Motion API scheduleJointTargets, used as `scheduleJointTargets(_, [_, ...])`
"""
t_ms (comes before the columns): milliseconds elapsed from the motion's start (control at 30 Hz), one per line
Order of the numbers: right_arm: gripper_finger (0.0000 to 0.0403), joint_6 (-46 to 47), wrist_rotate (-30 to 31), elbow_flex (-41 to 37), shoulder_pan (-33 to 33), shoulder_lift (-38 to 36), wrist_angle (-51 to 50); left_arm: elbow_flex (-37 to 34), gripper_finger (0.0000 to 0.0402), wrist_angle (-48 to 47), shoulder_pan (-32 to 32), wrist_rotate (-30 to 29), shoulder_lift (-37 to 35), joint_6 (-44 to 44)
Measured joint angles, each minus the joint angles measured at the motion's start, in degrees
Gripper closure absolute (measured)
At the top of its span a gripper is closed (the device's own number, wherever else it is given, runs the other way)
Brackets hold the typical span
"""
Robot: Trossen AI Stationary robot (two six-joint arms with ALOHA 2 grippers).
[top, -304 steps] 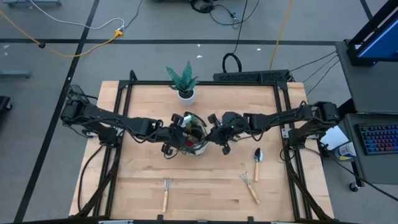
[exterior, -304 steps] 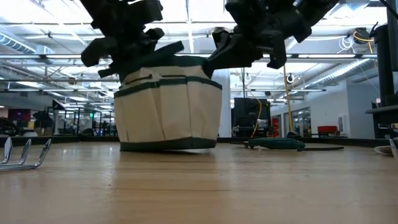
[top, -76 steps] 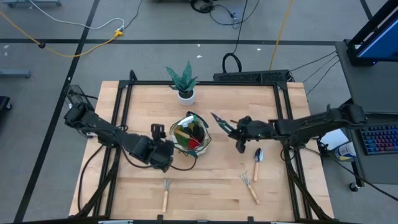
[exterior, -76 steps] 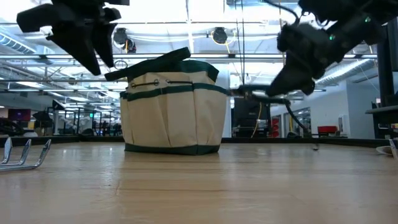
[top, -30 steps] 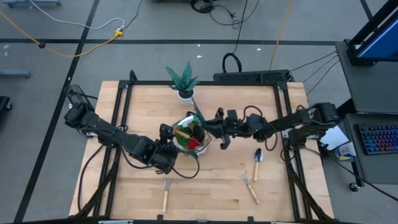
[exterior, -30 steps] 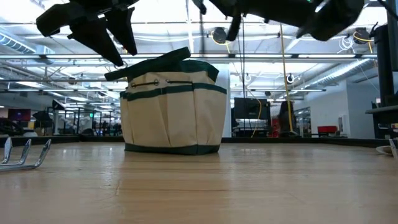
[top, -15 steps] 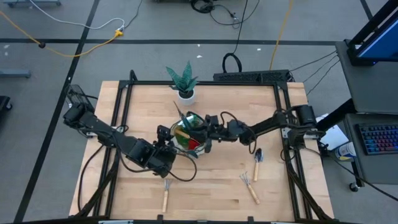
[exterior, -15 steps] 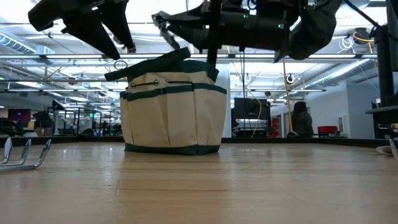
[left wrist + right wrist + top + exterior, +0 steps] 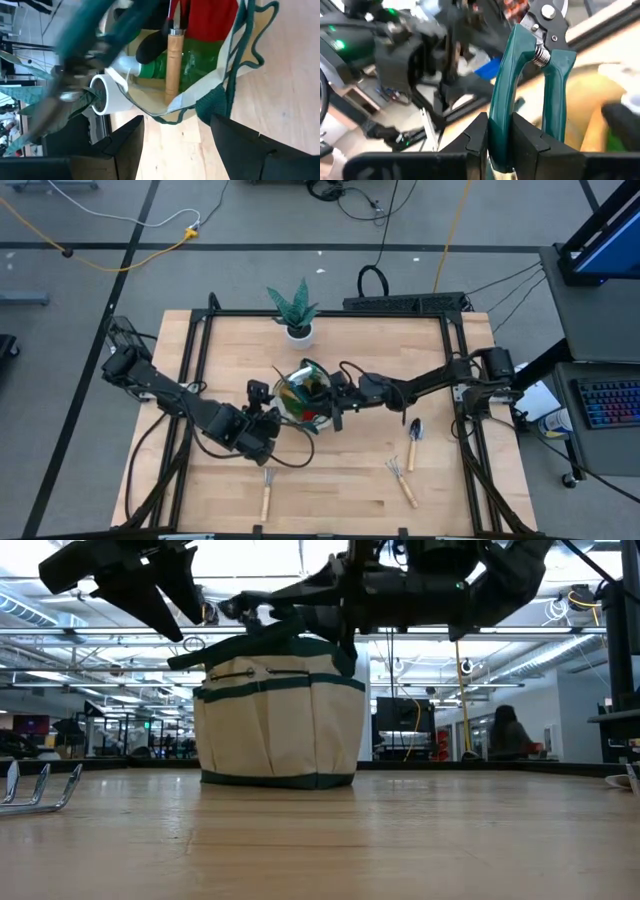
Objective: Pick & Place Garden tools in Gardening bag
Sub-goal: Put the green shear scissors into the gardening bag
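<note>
1. Carrying the teal-handled pruning shears with grey blades [image 9: 532, 75], the right gripper [image 9: 335, 395] holds them over the open mouth of the round beige fabric gardening bag with dark green trim [image 9: 275, 720]. Its fingers are clamped on the teal handles, with the blades pointing away from the wrist.
2. The bag stands near the middle of the wooden tabletop [image 9: 330, 480]. It already contains a green spray bottle [image 9: 165, 67], a wooden tool handle [image 9: 172, 65] and a red item [image 9: 210, 20].
3. The left gripper [image 9: 262, 412] hovers just beside the bag, on the side toward the left edge, fingers spread and empty.
4. Step in hand, as judged: depositing the shears. The next move calls for lowering them past the rim, clear of the loop handles, then releasing.
5. Remaining on the tabletop near the front edge: a wooden-handled hand rake [image 9: 267, 490], a second rake [image 9: 402, 480] and a trowel [image 9: 414, 440].
</note>
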Motion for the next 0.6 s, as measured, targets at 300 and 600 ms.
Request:
scheduleJointTargets(300, [0.0353, 6.3, -4.6, -0.3, -0.1, -3.6, -6.4, 0.0, 0.0165, -0.2, 0.6, 0.0, 0.0, -0.4])
scheduleJointTargets(600, [0.0353, 6.4, -4.8, -0.5, -0.4, -7.4, -15.8, 0.0, 0.0165, 0.5, 3.7, -0.7, 0.0, -0.3])
